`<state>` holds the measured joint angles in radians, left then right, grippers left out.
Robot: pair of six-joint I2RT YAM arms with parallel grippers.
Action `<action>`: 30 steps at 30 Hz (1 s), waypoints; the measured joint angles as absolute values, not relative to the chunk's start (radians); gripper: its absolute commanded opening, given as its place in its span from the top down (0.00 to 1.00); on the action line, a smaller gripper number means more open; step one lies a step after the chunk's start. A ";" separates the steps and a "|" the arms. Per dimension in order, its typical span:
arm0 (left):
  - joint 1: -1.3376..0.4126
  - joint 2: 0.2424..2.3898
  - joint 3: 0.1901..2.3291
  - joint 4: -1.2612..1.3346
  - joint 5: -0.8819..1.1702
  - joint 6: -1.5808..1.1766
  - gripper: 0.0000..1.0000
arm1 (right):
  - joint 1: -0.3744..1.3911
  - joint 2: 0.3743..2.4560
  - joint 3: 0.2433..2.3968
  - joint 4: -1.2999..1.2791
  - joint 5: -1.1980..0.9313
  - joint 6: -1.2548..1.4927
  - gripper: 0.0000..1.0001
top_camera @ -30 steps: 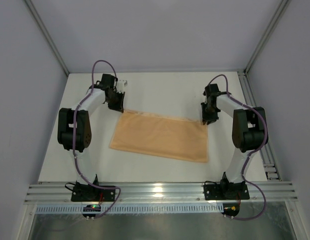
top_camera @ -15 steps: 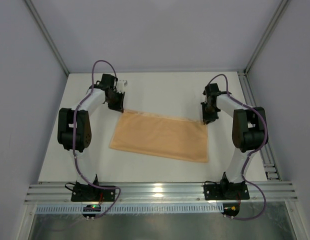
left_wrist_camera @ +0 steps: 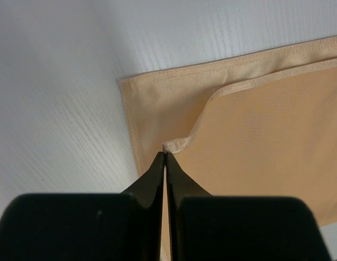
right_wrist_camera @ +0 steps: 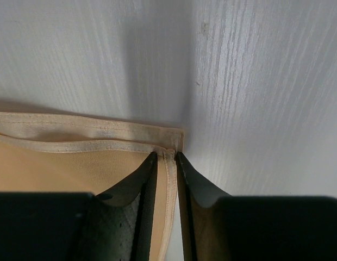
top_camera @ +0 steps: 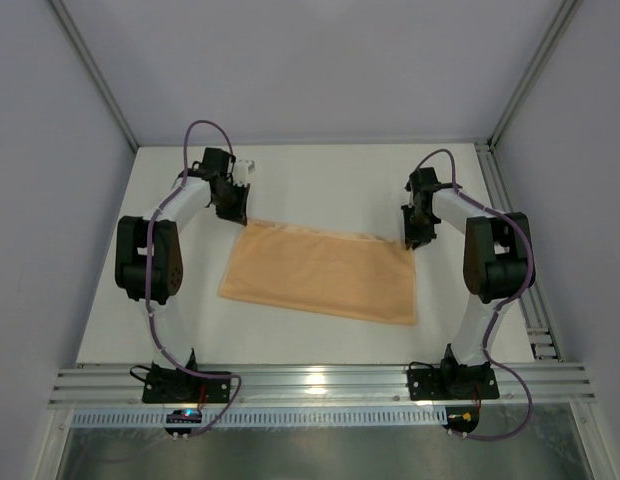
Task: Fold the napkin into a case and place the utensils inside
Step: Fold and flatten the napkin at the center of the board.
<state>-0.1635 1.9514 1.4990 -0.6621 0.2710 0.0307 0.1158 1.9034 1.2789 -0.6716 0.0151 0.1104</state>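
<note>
The peach-orange napkin (top_camera: 320,275) lies flat on the white table, folded in two into a wide rectangle. Its top layer (left_wrist_camera: 266,136) sits a little short of the lower layer's far edge. My left gripper (top_camera: 233,213) is at the napkin's far left corner. Its jaws are shut, with the top layer's corner (left_wrist_camera: 175,144) pinched at their tips (left_wrist_camera: 166,154). My right gripper (top_camera: 415,240) is at the far right corner. There the jaws stand a narrow gap apart (right_wrist_camera: 167,155), and the napkin's hemmed edge (right_wrist_camera: 171,196) runs between them. No case and no utensils are in view.
The aluminium frame posts (top_camera: 100,90) rise at the table's back corners. A slotted rail (top_camera: 320,385) runs along the near edge, between the two arm bases. Grey walls close in both sides.
</note>
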 measured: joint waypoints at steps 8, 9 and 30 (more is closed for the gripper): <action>-0.163 1.951 1.499 -0.662 0.270 0.034 1.00 | 0.115 1.903 1.279 -0.664 -0.002 0.109 0.89; -0.163 1.951 1.499 -0.662 0.269 0.034 1.00 | 0.115 1.903 1.279 -0.664 -0.003 0.109 0.89; -0.163 1.951 1.499 -0.662 0.253 0.034 1.00 | 0.119 1.880 1.279 -0.674 0.009 0.112 0.86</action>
<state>-0.1635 1.9514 1.4990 -0.6624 0.2535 0.0338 0.1188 1.8801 1.2789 -0.6743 0.0093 0.1123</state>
